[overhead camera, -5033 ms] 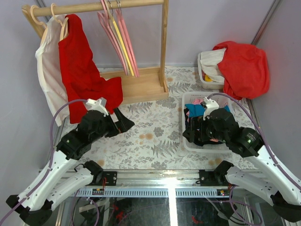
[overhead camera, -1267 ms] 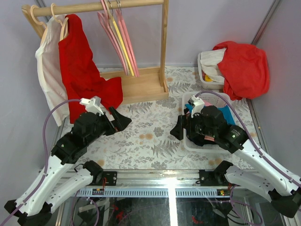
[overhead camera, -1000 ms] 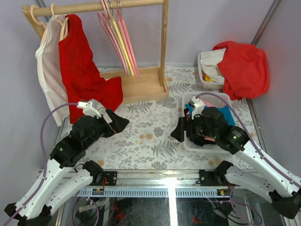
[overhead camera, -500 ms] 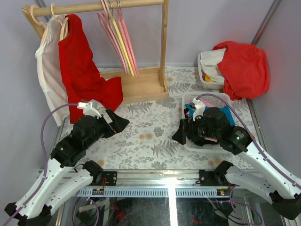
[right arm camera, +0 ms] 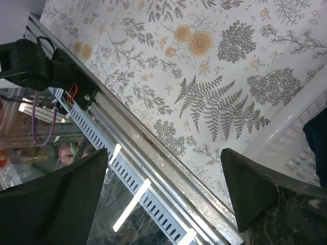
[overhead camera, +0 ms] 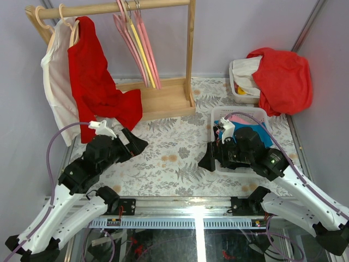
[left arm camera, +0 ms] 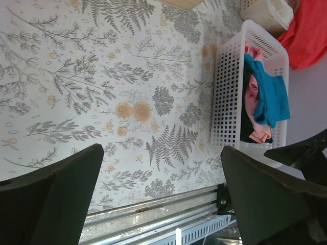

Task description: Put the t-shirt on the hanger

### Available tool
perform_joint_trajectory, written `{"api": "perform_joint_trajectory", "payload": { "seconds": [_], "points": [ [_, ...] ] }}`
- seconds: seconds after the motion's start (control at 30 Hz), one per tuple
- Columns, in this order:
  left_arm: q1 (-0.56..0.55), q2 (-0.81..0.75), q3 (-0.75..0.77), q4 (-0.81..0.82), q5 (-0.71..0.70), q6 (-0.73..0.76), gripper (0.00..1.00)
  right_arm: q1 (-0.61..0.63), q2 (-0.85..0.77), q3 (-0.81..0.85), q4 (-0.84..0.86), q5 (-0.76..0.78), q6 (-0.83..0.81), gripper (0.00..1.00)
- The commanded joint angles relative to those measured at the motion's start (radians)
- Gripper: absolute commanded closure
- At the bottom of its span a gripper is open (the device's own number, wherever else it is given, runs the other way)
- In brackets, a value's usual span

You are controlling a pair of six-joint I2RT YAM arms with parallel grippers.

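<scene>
Both arms are folded low over the near half of the table (overhead camera: 174, 164), elbows back toward their bases and wrists turned inward so the two grippers face each other across the fern-and-flower cloth. The left gripper (overhead camera: 137, 140) hovers near the foot of the wooden rack (overhead camera: 163, 101), its jaws spread wide; in the left wrist view its two dark fingers (left arm camera: 56, 199) frame only bare patterned cloth. The right gripper (overhead camera: 206, 156) hangs beside the near-left corner of the nearer white basket (overhead camera: 217, 115), also spread wide with nothing between its fingers (right arm camera: 276, 204), which frame the cloth and the table's metal edge.

The t-shirt (overhead camera: 90, 82), one bright red piece, hangs at the left end of the rack's rail, draped on the hanger (overhead camera: 72, 33), and its lower end lies bunched on the rack's base. Neither gripper touches it. Just left of it is one white t-shirt (overhead camera: 54, 82) on a second pale wooden hanger (overhead camera: 39, 13), making two wooden hangers. Farther along the rail hang one yellow hanger (overhead camera: 139, 46) and a bunch of pink hangers (overhead camera: 122, 33) that overlap too much to count.

There are two white baskets: the nearer holds teal, pink and black clothes, and the farther basket (overhead camera: 235, 82) has one red-orange garment (overhead camera: 283, 79) slung over it
</scene>
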Motion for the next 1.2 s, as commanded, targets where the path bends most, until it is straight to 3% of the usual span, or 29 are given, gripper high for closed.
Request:
{"api": "perform_joint_trajectory", "payload": {
  "seconds": [0.0,0.67,0.97,1.07,1.17],
  "points": [
    [-0.004,-0.014,0.053,-0.028,-0.058,0.000,0.00,-0.005,0.001,0.008,0.051,-0.069,0.015,0.01],
    [-0.003,-0.026,0.099,-0.008,-0.051,-0.021,0.00,-0.005,-0.124,-0.002,0.006,-0.055,0.041,0.01],
    [-0.003,-0.137,0.059,0.005,-0.063,-0.038,0.00,-0.005,-0.124,0.016,0.018,-0.030,0.019,0.01],
    [-0.003,-0.122,0.088,-0.032,-0.065,-0.012,0.00,-0.006,-0.140,0.028,0.039,0.041,0.010,0.04],
    [-0.004,-0.125,0.098,-0.036,-0.055,0.008,0.00,-0.006,-0.131,0.050,0.033,0.112,0.000,0.01]
  ]
}}
